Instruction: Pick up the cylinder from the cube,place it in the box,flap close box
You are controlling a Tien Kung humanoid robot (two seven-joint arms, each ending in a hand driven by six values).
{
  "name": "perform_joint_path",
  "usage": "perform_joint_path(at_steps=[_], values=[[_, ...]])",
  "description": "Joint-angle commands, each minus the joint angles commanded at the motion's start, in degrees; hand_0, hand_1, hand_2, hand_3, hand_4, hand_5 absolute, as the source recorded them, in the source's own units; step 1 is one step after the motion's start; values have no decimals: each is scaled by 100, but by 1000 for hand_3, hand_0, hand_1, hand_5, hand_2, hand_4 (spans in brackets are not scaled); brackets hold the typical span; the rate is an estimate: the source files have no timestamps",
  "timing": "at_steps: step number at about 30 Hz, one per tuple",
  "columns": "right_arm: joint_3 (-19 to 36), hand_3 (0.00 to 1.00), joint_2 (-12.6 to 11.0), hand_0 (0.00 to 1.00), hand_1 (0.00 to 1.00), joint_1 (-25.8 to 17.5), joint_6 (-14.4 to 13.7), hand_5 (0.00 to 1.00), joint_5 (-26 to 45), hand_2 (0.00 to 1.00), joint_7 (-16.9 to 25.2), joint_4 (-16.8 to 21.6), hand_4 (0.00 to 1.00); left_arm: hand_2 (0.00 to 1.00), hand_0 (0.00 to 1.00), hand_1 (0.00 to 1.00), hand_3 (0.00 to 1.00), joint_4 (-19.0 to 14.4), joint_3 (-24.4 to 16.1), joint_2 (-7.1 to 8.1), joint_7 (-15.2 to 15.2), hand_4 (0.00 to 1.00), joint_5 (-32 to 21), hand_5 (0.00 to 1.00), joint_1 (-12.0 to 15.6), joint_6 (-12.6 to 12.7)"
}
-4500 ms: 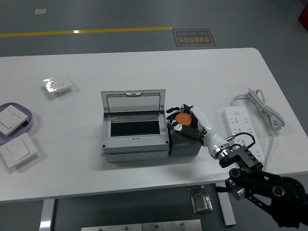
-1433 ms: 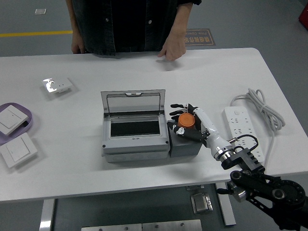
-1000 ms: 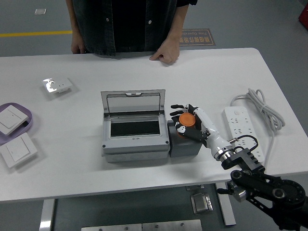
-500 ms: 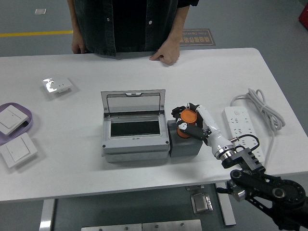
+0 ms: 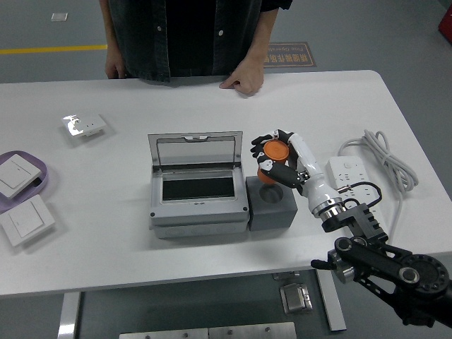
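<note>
- Cylinder (image 5: 275,151): orange, gripped in the right hand (image 5: 277,162), held clear above the cube (image 5: 271,205), whose round socket shows bare.
- Right hand: white-and-black fingers (image 5: 265,141) curled round the cylinder; its arm enters from the lower right corner.
- Cube: dark grey, touching the right side of the box (image 5: 198,194).
- Box: grey, on the white table (image 5: 212,106); clear lid (image 5: 195,150) stands upright at the back, interior dark.
- Power strip (image 5: 351,182): white, right of the hand, cable coiled beyond it.
- Wall switches (image 5: 27,221): at the table's left edge, one on a purple tray (image 5: 39,172).
- Person: stands at the far side, one fist (image 5: 242,80) resting on the table.
</note>
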Motion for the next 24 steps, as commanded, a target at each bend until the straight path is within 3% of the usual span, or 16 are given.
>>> perform_joint_path(at_steps=[5, 6, 11, 12, 23, 24], values=[[-119, 278, 190, 411, 389, 417, -57, 2, -607, 370, -588, 131, 2, 553, 626, 622, 604, 25, -156, 1, 63, 657, 158, 353, 12, -49], [-170, 255, 250, 231, 266, 521, -51, 2, -754, 324, -732, 107, 2, 553, 625, 622, 604, 28, -194, 4, 82, 668, 201, 370, 14, -66], [-363, 255, 495, 231, 266, 923, 137, 2, -1558, 324, -1460, 102, 2, 553, 625, 622, 604, 47, -353, 22, 162, 668, 368, 370, 17, -135], [-392, 244, 543, 112, 205, 997, 232, 2, -1761, 311, -1627, 128, 2, 553, 626, 622, 603, 50, -379, 25, 175, 672, 394, 367, 19, -146], [-835, 272, 1016, 109, 215, 1671, 1710, 2, -3921, 343, -3448, 353, 2, 553, 626, 621, 603, 64, -548, 28, 248, 680, 584, 385, 18, -209], [-903, 340, 1056, 136, 257, 1717, 1845, 2, -4115, 406, -3606, 324, 2, 553, 627, 622, 604, 64, -553, 29, 249, 679, 592, 392, 14, -209]])
